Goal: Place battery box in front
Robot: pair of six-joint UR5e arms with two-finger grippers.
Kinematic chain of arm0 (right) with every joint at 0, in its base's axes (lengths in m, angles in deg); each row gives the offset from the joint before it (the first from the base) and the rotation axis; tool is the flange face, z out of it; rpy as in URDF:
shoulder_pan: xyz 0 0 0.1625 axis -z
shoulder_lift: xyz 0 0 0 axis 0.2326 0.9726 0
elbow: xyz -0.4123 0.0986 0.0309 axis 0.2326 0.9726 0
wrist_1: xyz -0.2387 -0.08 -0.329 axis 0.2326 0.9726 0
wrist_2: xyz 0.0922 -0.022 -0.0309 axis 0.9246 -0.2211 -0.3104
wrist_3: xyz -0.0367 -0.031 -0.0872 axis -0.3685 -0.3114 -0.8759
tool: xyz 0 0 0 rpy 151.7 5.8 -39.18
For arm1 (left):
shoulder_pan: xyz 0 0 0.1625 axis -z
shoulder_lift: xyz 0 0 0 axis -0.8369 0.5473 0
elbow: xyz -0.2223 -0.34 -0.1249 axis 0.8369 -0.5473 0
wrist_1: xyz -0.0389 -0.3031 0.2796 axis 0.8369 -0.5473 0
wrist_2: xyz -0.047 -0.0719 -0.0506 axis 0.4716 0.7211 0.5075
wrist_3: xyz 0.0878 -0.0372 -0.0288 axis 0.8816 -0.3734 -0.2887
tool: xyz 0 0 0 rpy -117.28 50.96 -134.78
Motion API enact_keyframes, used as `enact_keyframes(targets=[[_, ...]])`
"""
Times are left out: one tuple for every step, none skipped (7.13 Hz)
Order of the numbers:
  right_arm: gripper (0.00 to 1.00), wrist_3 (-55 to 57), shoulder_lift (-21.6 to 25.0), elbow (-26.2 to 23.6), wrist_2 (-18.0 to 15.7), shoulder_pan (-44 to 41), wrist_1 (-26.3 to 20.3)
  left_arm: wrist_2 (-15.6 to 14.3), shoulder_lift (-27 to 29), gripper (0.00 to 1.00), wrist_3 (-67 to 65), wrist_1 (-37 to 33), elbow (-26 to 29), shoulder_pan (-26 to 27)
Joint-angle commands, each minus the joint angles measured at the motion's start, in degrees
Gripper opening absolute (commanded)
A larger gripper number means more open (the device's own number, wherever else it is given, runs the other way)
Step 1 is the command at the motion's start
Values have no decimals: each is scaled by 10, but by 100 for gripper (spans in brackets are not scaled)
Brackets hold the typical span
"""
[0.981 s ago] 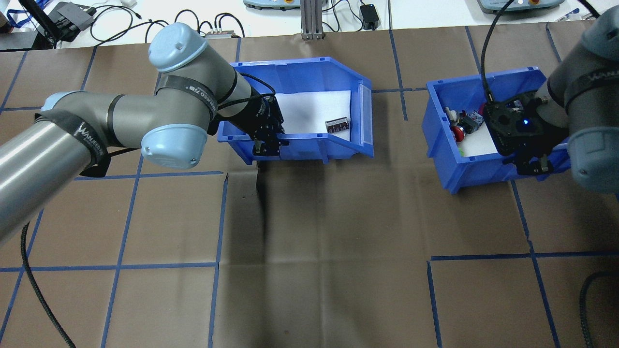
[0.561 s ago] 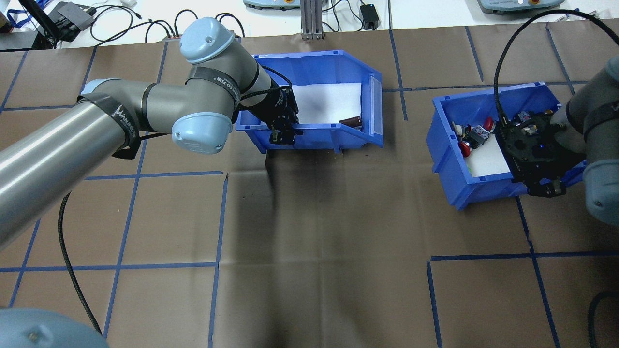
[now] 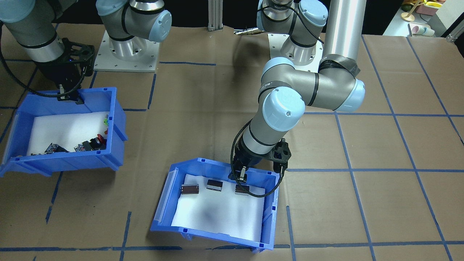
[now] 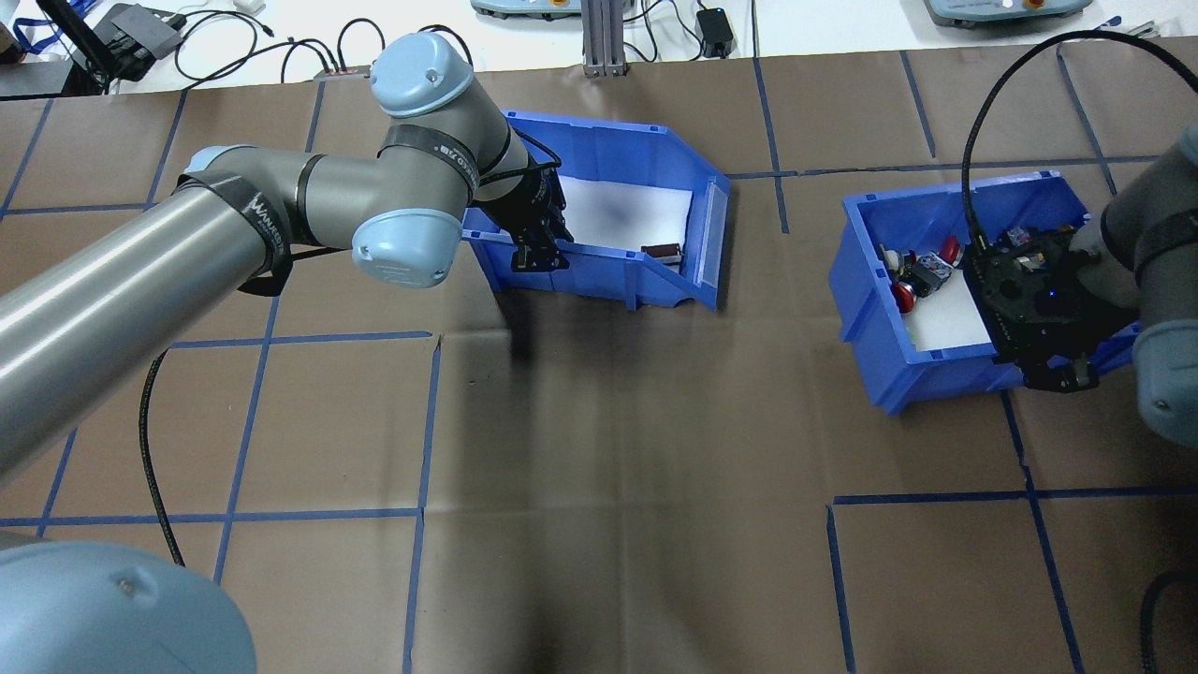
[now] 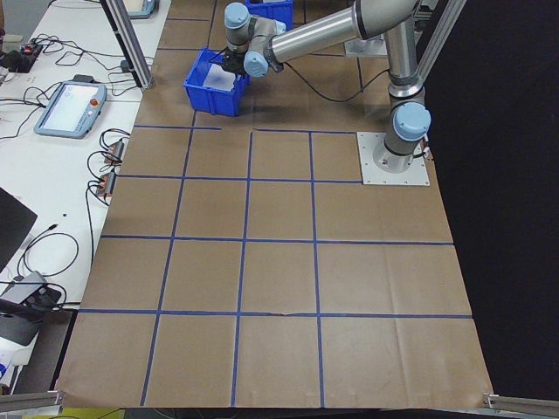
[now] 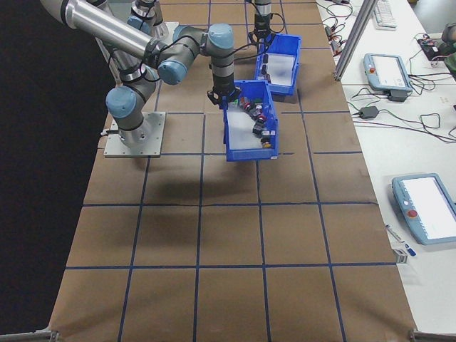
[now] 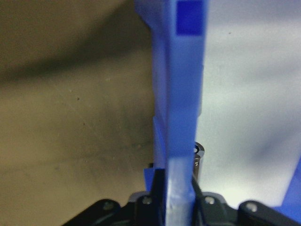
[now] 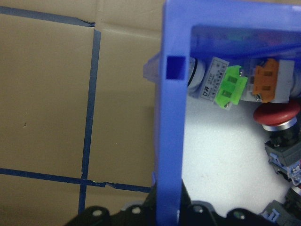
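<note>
Since your earlier frames, both bins have shifted slightly and the batteries (image 3: 214, 187) have stayed near the arm-side wall. You see the left gripper (image 4: 535, 256) pinching that wall of the battery box (image 4: 636, 281), a glossy blue sloped-front bin with a white foam floor. Well to the right of the battery box, the right gripper (image 4: 1056, 372) clamps the rim of the switch bin (image 4: 866, 309), holding coloured push-buttons (image 8: 230, 87).

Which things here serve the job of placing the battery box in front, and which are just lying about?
Job: blue plastic battery box with brown battery cylinders; left gripper shut on its wall.
Lying about: blue plastic switch bin, gripped by right gripper; grey teach pendants.
</note>
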Motion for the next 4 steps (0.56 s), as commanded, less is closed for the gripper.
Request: enact_keyframes(targets=[[0, 6, 3, -14, 0, 0, -2, -14, -44, 99, -13, -16, -2, -3], [0, 40, 45, -48, 0, -2, 0, -35, -97, 99, 30, -76, -2, -17], [0, 78, 99, -88, 3, -5, -3, -57, -134, 99, 136, -138, 6, -43], [0, 94, 139, -126, 26, -11, -5, -61, -170, 99, 255, -195, 21, -69]])
